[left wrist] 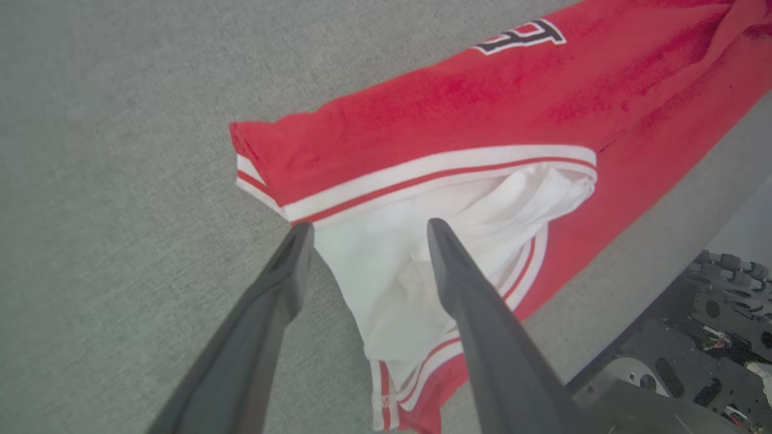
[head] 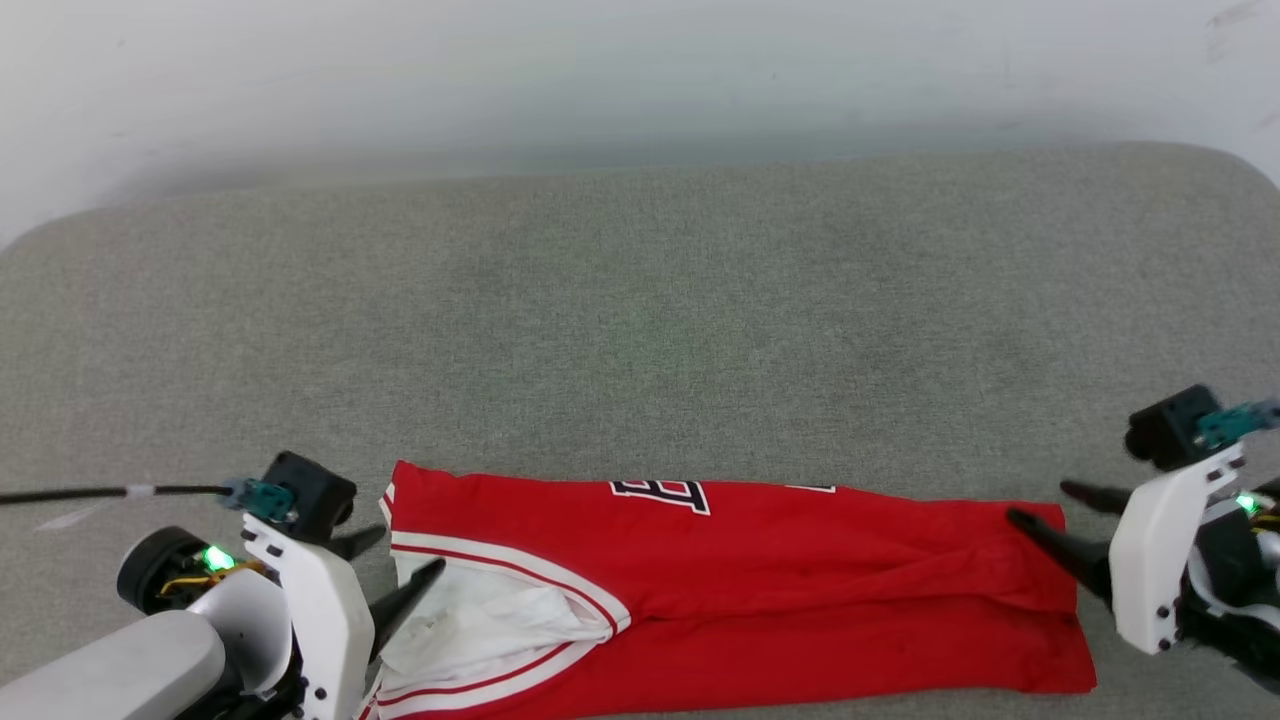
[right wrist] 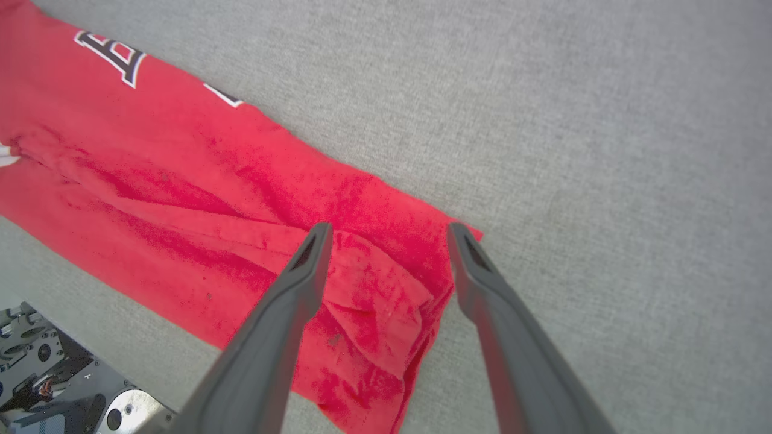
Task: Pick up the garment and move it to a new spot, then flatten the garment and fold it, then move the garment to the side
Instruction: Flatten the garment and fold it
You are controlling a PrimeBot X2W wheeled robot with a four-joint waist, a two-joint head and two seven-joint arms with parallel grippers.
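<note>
Head view: a grey fabric-covered surface (head: 640,330) spanned the frame and met a pale wall (head: 640,70) at its far edge. The garment (head: 800,590), folded into a long red band, lay flat along the near edge of that surface, running from the robot's left to its right. The left gripper (head: 413,548) stood at the band's left end and the right gripper (head: 1038,501) at its right end, each with its dark fingers pointing inward towards the cloth.

Left wrist view: the left gripper's fingers were spread wide. One tip lay at the edge of the white sleeve (left wrist: 386,265), where it met the grey surface. The other lay over the sleeve's crumpled middle. No cloth was pinched between them, and whether the tips touched the fabric could not be told.

Right wrist view: the right gripper's fingers were likewise spread. One tip lay over a rumpled fold of the red end, the other at the band's far corner beside bare surface. Nothing was gripped.

Striped trim (left wrist: 434,172), white with a red line, bordered the sleeve opening. Black, white-outlined lettering (head: 662,492) showed at the band's far edge, partly cut off by the fold. A thin black cable (head: 100,492) ran leftward from the left wrist, where a small green light (head: 215,557) glowed.
</note>
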